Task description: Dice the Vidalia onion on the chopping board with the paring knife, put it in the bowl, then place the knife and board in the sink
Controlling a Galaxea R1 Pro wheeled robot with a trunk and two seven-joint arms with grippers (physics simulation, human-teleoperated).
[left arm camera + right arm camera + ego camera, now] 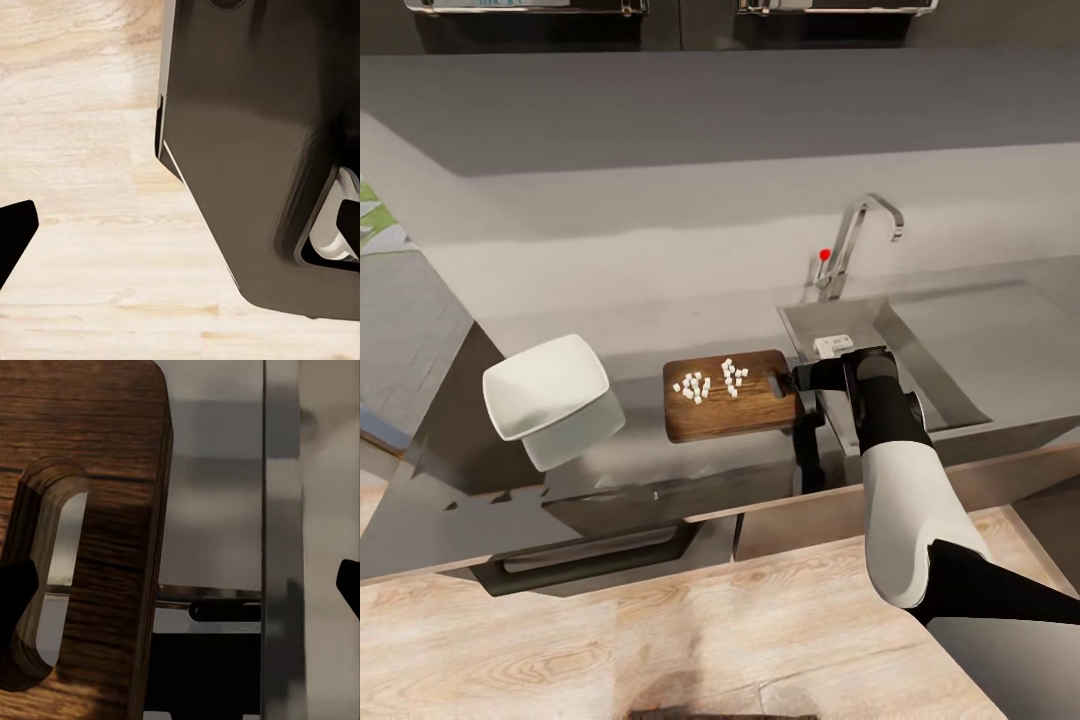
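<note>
Head view, progress: the onion is already diced; small white cubes (710, 381) lie on the chopping board (732, 408), which rests on the worktop (640, 340) between the white bowl (546, 386) and the sink (950, 350). The bowl looks empty, so moving the dice, then putting knife and board into the sink, is left by my judgement.
Head view, arm: my right arm reaches forward from the lower right, its right end effector (792, 379) at the board's handle end, beside the sink's rim. The tap (857, 240) stands behind.
Knife: I cannot make it out for sure.
Left wrist view: wooden floor (82, 187) and my own dark body; I cannot tell my left end effector's state.
Right wrist view: the board's handle slot (49, 577) lies between my fingertips (15, 596), which stand wide apart, holding nothing.
</note>
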